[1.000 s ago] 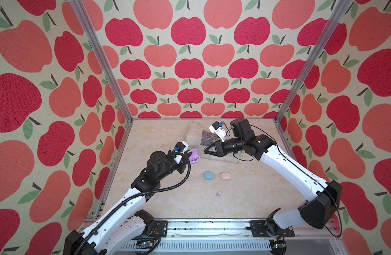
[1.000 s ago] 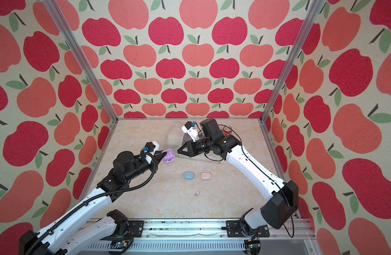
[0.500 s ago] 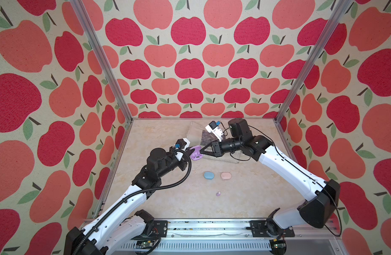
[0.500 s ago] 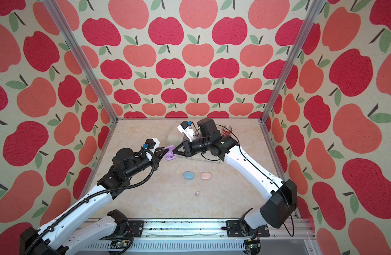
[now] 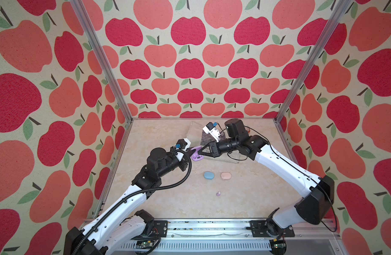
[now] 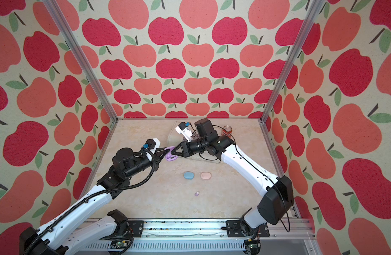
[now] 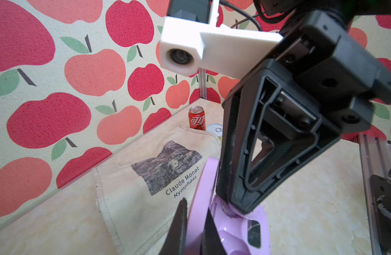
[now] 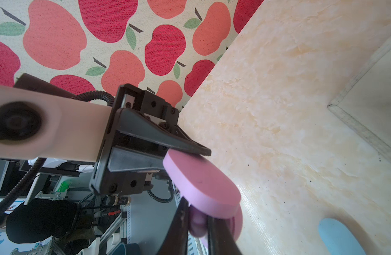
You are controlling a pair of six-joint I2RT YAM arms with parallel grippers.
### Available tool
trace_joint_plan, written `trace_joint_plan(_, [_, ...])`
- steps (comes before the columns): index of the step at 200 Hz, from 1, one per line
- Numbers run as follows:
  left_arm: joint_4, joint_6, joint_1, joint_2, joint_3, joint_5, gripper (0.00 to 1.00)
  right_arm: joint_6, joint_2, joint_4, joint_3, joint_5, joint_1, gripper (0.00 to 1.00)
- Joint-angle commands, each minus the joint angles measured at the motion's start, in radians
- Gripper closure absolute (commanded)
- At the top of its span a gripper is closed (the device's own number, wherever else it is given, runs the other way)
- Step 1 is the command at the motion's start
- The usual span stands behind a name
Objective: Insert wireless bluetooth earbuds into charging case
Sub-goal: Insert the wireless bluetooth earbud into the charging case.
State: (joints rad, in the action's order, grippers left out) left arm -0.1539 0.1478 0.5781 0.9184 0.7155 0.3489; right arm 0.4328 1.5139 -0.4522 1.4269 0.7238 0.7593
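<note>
A lilac charging case hangs open in the air, well above the table. My left gripper is shut on its raised lid. My right gripper is shut on a lilac earbud, and its tips meet the case's open base under the lid. In the left wrist view those tips hide the held earbud. Another lilac earbud lies loose on the table nearer the front.
A closed blue case and a closed pink case lie side by side mid-table. A printed canvas bag lies flat at the back under my right arm. Behind it stand a red cola can and a tin.
My right gripper has moved a little left with the earbud, to the open case. My left gripper has shifted slightly back with the lid in it.
</note>
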Motion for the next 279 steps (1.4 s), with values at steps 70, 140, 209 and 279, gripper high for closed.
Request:
trace_joint_plan(70, [-0.016, -0.014, 0.008, -0.016, 0.045, 0.023, 1.00, -0.056, 0.006, -0.047, 0.018, -0.062, 0.006, 0.76])
trace_joint_plan(140, [-0.011, -0.014, 0.015, -0.015, 0.050, 0.036, 1.00, -0.058, -0.021, -0.033, 0.031, -0.130, -0.005, 0.61])
trace_joint_plan(209, [-0.027, -0.026, 0.044, 0.002, 0.042, 0.032, 1.00, -0.050, -0.087, 0.036, -0.015, -0.176, -0.013, 0.54])
trace_joint_plan(279, [-0.039, -0.025, 0.053, 0.022, 0.042, 0.010, 1.00, -0.042, -0.110, 0.049, -0.019, -0.185, -0.013, 0.53])
